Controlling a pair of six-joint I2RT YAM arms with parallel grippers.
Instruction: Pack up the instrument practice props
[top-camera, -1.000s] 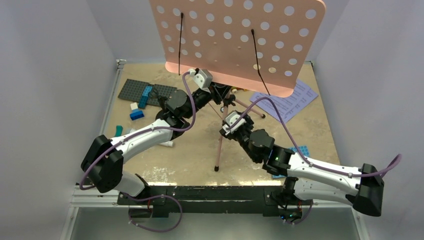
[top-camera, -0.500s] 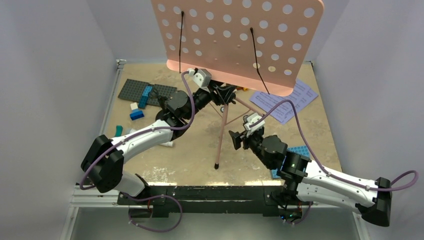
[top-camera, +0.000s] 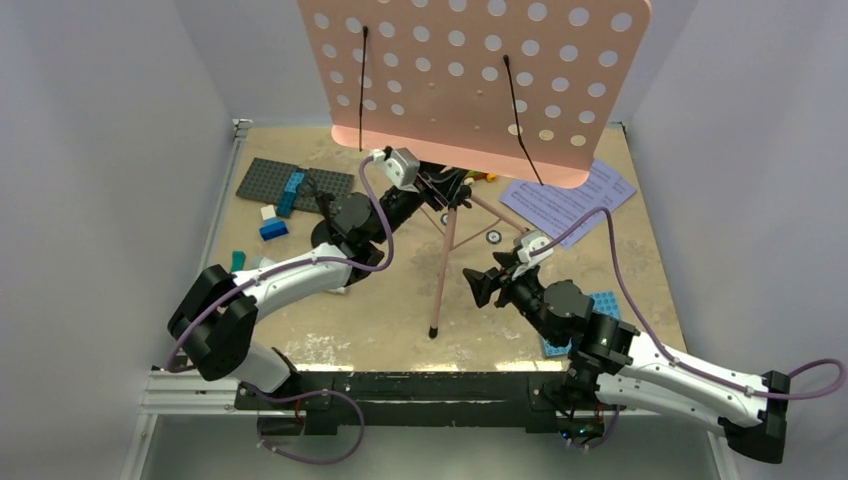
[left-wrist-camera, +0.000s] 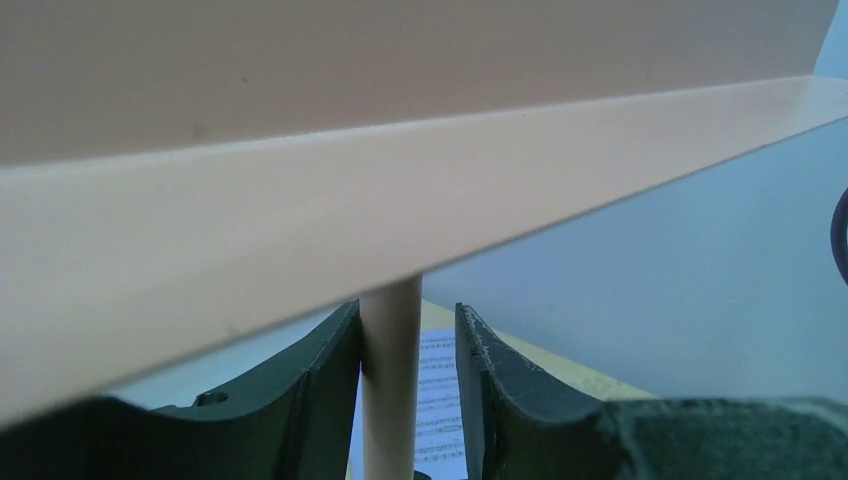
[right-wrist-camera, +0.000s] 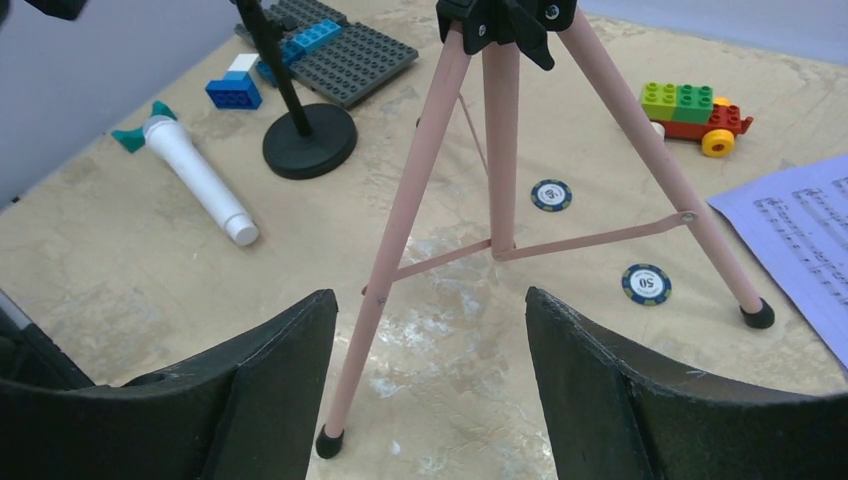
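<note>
The left gripper (left-wrist-camera: 408, 395) stands partly open astride the pole (left-wrist-camera: 390, 440) of the pink music stand (top-camera: 470, 90). Its wrist camera shows one finger (left-wrist-camera: 310, 400) against the pole and a gap before the other, so it straddles rather than clamps. From overhead this is hidden, since the gripper sits tucked under the desk's lower lip (left-wrist-camera: 420, 220). Through that gap, low in the view beyond the fingers, a strip of the sheet music (left-wrist-camera: 436, 400) shows. The right gripper (right-wrist-camera: 432, 390) is wide open and holds nothing, near the tripod's legs but apart from them, with the front leg (right-wrist-camera: 395, 240) rising at its 9 o'clock. Its camera plainly shows the microphone (right-wrist-camera: 195, 175) lying at 10 o'clock just beside the round base of the mic stand (right-wrist-camera: 310, 140), both largely covered from above, and a toy brick car (right-wrist-camera: 695, 105) at 1 o'clock. Overhead, the stand is upright at mid-table (top-camera: 380, 310) and the pages lie at 2 o'clock.
</note>
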